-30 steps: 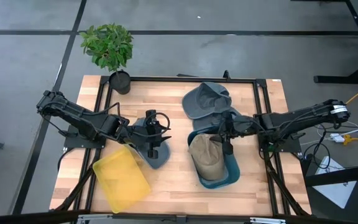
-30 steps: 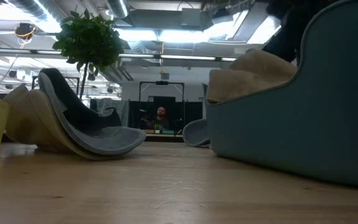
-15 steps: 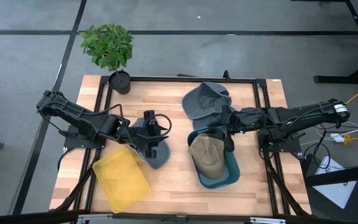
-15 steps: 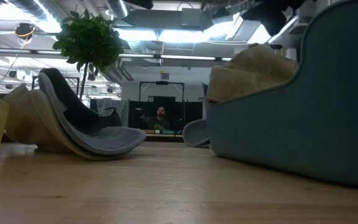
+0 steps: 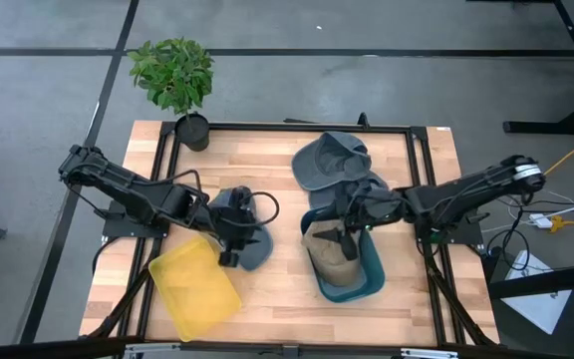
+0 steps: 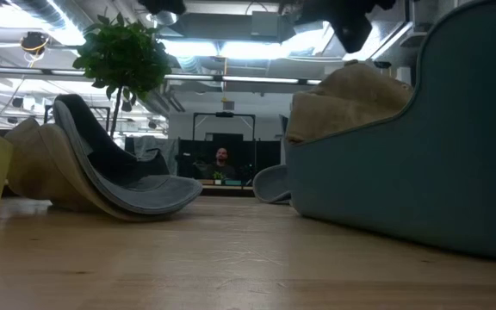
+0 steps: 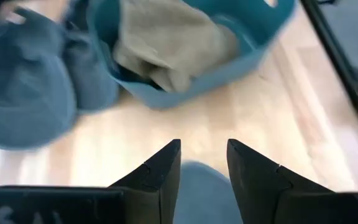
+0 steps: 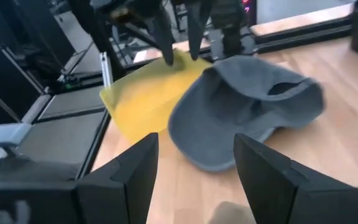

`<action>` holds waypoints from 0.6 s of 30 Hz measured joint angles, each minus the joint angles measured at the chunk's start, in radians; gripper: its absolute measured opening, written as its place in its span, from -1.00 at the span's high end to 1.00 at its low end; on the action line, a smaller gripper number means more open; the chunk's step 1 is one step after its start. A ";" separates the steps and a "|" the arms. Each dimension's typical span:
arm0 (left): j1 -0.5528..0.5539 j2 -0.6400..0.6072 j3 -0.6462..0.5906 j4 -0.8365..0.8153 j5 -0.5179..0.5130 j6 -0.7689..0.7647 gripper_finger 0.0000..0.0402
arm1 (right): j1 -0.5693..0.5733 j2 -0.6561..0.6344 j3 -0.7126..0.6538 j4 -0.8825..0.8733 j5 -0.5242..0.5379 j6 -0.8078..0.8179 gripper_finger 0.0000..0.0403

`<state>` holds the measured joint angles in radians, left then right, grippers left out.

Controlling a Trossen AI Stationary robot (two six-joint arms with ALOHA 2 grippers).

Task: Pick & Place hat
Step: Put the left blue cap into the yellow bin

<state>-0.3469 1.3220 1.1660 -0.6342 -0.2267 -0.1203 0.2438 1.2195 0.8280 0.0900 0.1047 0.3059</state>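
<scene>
High view: compared with a second ago, the right end effector has been shifted over the tan hat lying in the teal bin, fingers spread and empty, while the left end effector, parted narrowly, is hovered above the gray hat on the counter.

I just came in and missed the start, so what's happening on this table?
Two robot arms are sorting hats. The right pincer hangs open over a tan hat lying in the teal bin. The left pincer stands open over a grey cap beside the yellow bin, gripping nothing. Another grey hat lies at the table's far side.
</scene>
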 joint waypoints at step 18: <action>-0.162 0.043 0.000 -0.400 0.012 -0.069 0.42 | 0.113 0.084 -0.001 -0.020 0.121 -0.039 -0.03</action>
<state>-0.5092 1.3655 1.1660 -1.0338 -0.2142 -0.1897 0.3568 1.3033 0.8269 0.0705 0.2255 0.2670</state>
